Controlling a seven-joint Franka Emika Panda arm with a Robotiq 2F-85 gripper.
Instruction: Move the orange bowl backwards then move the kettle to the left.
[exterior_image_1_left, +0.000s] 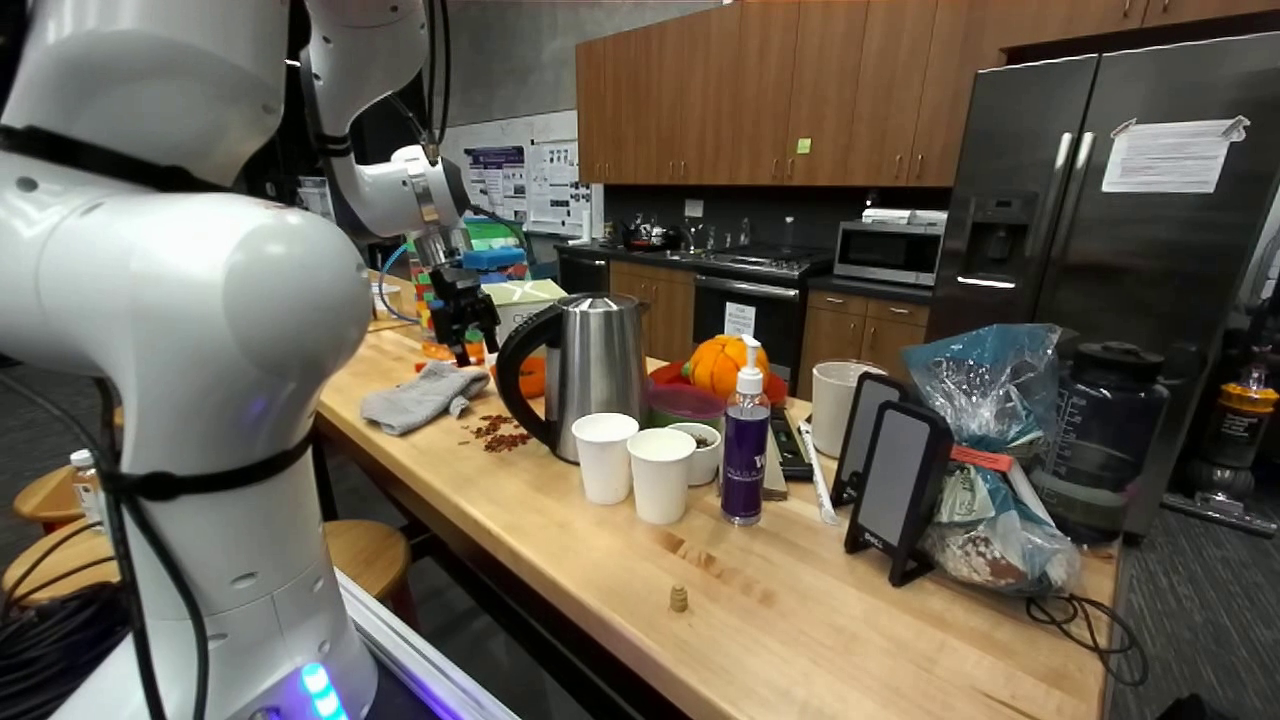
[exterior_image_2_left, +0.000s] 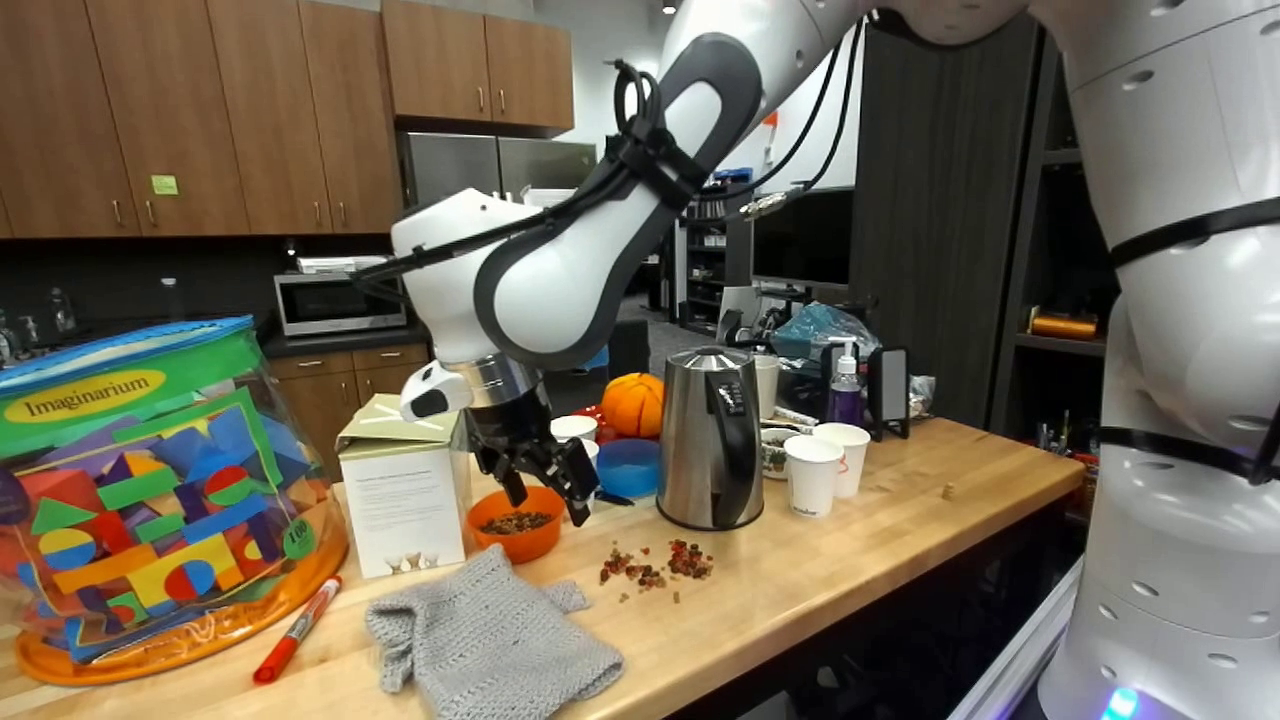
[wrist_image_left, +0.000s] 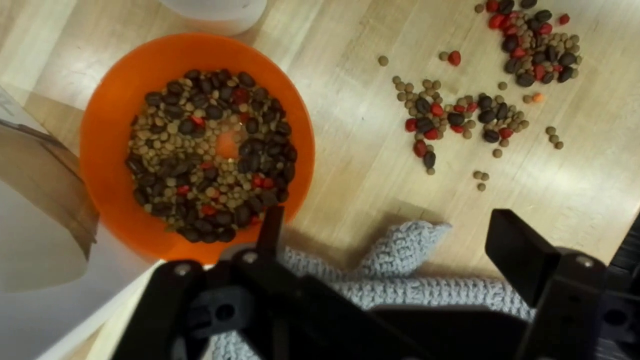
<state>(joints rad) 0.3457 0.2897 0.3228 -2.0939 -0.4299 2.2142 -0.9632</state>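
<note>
An orange bowl (exterior_image_2_left: 525, 546) holding dark beans and lentils sits on the wooden table. Part of this bowl (exterior_image_1_left: 532, 378) shows behind the kettle's handle in an exterior view, and the bowl (wrist_image_left: 106, 160) fills the left of the wrist view. The kettle (exterior_image_1_left: 605, 365), tall and steel with a dark handle, stands upright beside the bowl; the kettle (exterior_image_2_left: 688, 445) is outside the wrist view. My gripper (exterior_image_2_left: 548, 506) points down at the bowl's side. Its fingers are wide apart in the wrist view, where the gripper (wrist_image_left: 387, 224) has nothing between them, one fingertip overlapping the bowl's rim.
A grey cloth (exterior_image_2_left: 500, 630) lies near the bowl, partly below my gripper. Loose beans (exterior_image_2_left: 655, 565) are scattered before the kettle. A white-and-green box (exterior_image_2_left: 405, 510) stands close by the bowl. White cups (exterior_image_1_left: 605, 458), a purple bottle (exterior_image_1_left: 744, 460) and a block bag (exterior_image_2_left: 150, 500) share the table.
</note>
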